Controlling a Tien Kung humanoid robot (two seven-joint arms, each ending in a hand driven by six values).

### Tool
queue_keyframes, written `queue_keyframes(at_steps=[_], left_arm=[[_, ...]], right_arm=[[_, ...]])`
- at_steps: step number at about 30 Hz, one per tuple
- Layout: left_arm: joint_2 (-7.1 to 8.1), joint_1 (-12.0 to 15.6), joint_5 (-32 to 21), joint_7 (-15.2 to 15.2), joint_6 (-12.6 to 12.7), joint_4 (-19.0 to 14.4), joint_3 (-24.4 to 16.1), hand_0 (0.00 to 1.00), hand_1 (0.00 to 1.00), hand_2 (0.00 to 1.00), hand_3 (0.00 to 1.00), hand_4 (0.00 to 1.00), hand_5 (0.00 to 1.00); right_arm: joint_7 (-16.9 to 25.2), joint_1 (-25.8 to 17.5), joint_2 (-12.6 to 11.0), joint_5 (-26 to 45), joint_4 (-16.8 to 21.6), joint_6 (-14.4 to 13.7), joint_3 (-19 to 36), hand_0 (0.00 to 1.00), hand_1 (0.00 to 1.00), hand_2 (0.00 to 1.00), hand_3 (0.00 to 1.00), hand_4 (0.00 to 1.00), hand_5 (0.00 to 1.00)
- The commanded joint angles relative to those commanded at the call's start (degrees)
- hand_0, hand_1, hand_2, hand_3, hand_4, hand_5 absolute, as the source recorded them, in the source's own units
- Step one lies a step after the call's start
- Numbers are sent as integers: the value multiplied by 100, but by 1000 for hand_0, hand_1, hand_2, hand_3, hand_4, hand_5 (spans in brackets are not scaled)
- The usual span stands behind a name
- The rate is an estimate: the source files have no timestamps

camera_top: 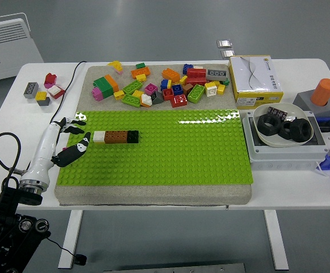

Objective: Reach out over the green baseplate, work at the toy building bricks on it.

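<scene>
Bricks (116, 136) — a short row sits pressed on your baseplate (170, 153); left robot hand (69, 142) hangs beside it, fingers spread, holding nothing — loose pile (162, 84) untouched.

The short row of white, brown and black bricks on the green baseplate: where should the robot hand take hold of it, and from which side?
Grip the row of white, brown and black bricks across its long front and back faces, from above. It lies flat on the green studded baseplate, with open studs around it. The left robot hand is just off its white end, fingers open.
</scene>
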Motion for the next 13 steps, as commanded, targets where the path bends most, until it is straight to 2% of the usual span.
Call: queue_keyframes(at_steps=[2, 3, 8, 9, 10, 13], left_arm=[[-8, 15, 30, 13, -21, 3, -102, 693, 593, 545, 603, 652, 267], [-10, 20, 45, 21, -34, 4, -140, 702, 628, 583, 606, 657, 264], [-21, 35, 98, 35, -79, 8, -245, 702, 628, 583, 606, 657, 264], [-24, 35, 104, 37, -84, 10, -252, 702, 628, 583, 606, 657, 264], [-27, 34, 111, 39, -88, 13, -256, 742, 710, 676, 611, 678, 275], [-39, 30, 130, 45, -94, 25, -266, 742, 710, 676, 611, 678, 275]], right_arm=[[-10, 5, 1, 171, 0, -28, -168, 519, 651, 757, 783, 852, 940], [-14, 7, 2, 247, 0, -41, -245, 519, 653, 756, 783, 850, 937], [-33, 3, 11, 700, 0, -113, -707, 519, 653, 756, 783, 850, 937], [-34, 2, 9, 727, 0, -117, -736, 519, 653, 756, 783, 850, 937], [-33, 3, 7, 726, 0, -116, -737, 519, 652, 761, 785, 851, 937], [-24, 9, -4, 618, 0, -98, -634, 519, 652, 761, 785, 851, 937]])
